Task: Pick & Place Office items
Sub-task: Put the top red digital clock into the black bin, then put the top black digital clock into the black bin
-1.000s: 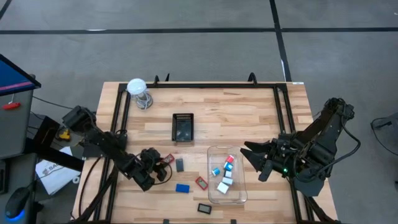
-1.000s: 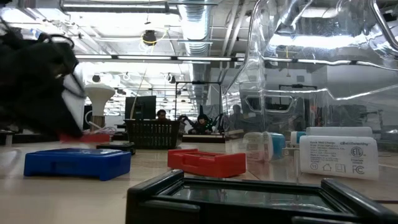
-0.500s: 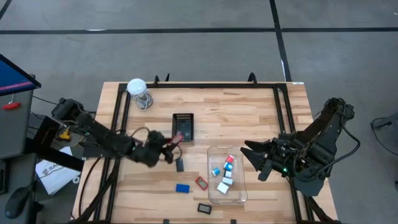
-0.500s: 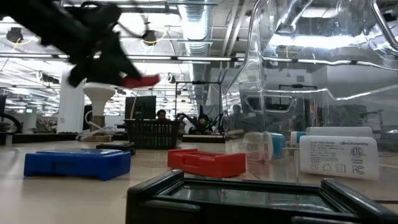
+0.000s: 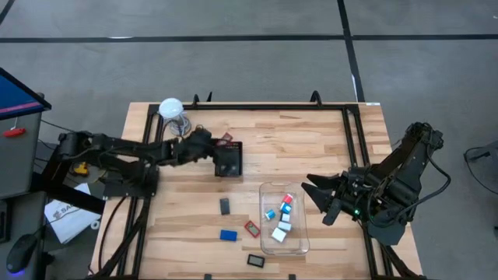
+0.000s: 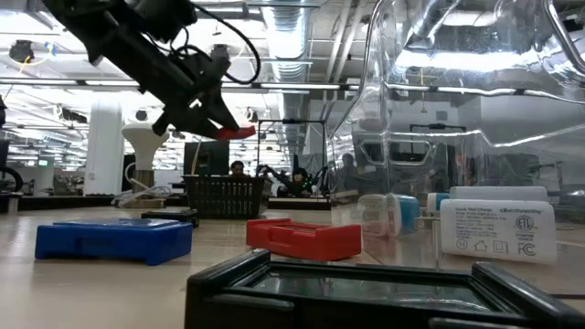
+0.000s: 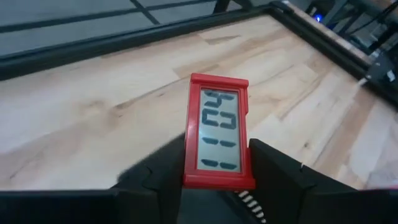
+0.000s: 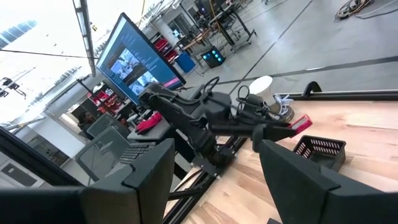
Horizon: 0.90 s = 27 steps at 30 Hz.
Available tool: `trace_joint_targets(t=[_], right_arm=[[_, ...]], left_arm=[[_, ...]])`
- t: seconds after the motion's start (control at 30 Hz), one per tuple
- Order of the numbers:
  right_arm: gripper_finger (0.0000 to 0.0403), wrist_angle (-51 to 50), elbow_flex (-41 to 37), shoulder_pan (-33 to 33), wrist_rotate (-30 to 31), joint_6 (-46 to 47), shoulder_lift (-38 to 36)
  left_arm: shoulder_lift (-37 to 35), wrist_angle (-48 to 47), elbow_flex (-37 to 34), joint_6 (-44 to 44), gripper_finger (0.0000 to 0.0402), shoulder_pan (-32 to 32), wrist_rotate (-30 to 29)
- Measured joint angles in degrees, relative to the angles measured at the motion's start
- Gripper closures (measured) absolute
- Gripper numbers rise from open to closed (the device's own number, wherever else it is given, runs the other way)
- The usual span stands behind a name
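One red rectangle [image 5: 226, 140] hangs in left gripper [image 5: 220, 143] above mesh tray [image 5: 229, 165].

The left claw [image 5: 221, 142] with its red item [image 5: 227, 139] hangs over the black mesh tray [image 5: 229, 159]; open tabletop [image 5: 296, 148] beyond looks passable, the white ball-shaped thing [image 5: 171, 108] probably close behind

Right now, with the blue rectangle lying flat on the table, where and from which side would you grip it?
The blue rectangle lies flat and apart from its neighbours, the red piece and the black one. Coming straight down from above, I'd probably close the fingers across its two long edges, the narrower span. The left gripper is busy holding a red flat item at the black mesh tray.
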Motion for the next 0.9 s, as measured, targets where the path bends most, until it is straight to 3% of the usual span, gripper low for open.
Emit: trace_joint_targets(t=[0.2, 0.47, 0.9], right_arm=[[0.0175, -0.02, 0.0, 0.02, 0.17, -0.15, 0.0], [0.0175, -0.02, 0.0, 0.02, 0.39, -0.13, 0.0], [0.0175, -0.09, 0.0, 0.02, 0.37, 0.04, 0.0]], left_arm=[[3.15, 0.53, -0.02, 2.47, 0.023, 3.4, 7.33], [11.17, 4.29, -0.02, 2.19, 0.0241, 2.61, 9.15], [12.37, 4.0, -0.04, 3.92, 0.0214, 2.61, 10.33]])
